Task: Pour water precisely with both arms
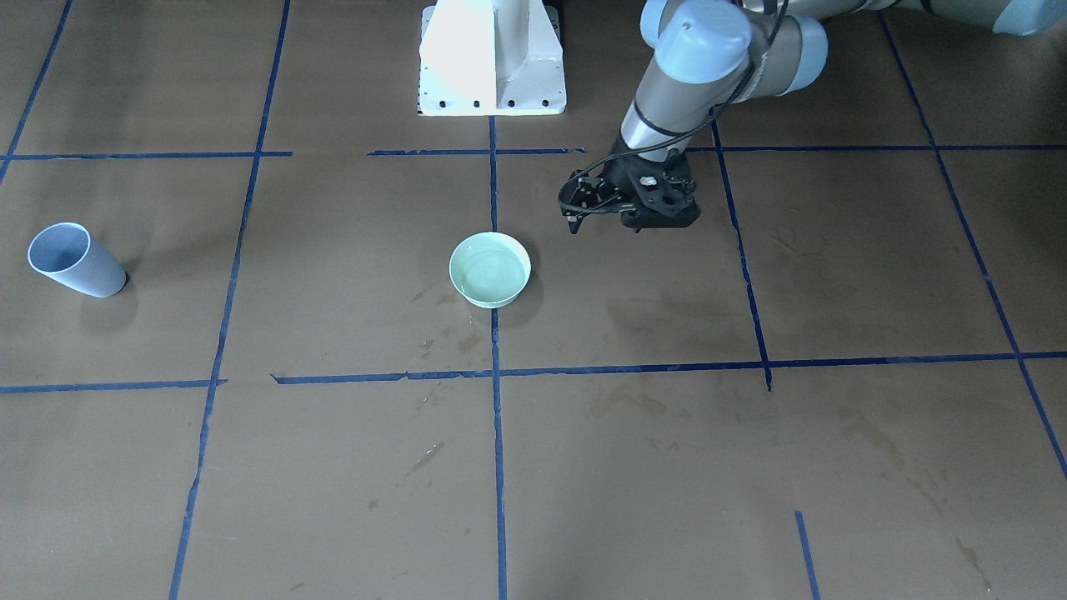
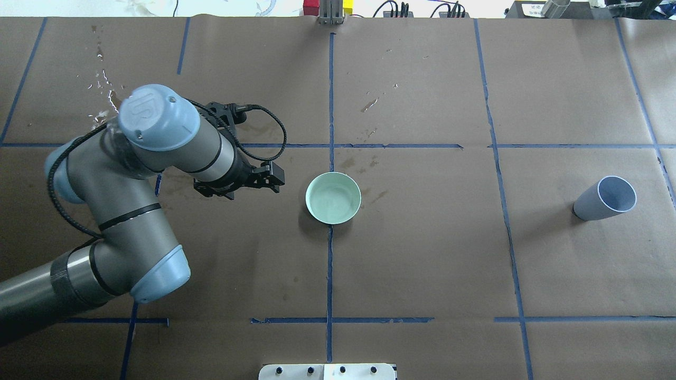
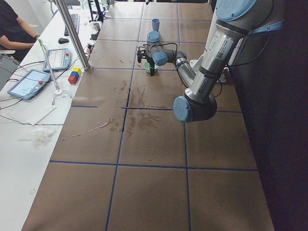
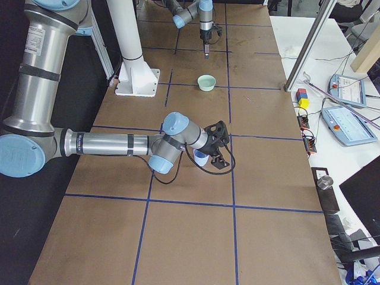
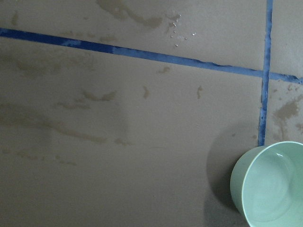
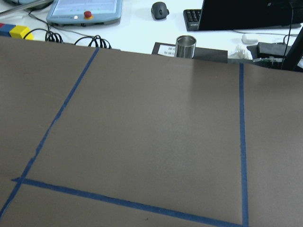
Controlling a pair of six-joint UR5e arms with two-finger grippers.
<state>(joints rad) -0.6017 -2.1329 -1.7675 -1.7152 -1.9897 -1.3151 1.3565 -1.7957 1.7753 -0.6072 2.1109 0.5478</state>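
Green bowl [image 1: 489,268], one; blue cup [image 1: 75,260], one; left claw [image 1: 575,218], right claw [image 4: 218,155], both open.

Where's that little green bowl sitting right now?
In the overhead view the green bowl sits mid-table on the central blue tape line, just right of the left gripper; the grey-blue cup stands far off to its right.

Green bowl [image 5: 238,187] — cropped, bottom-right corner
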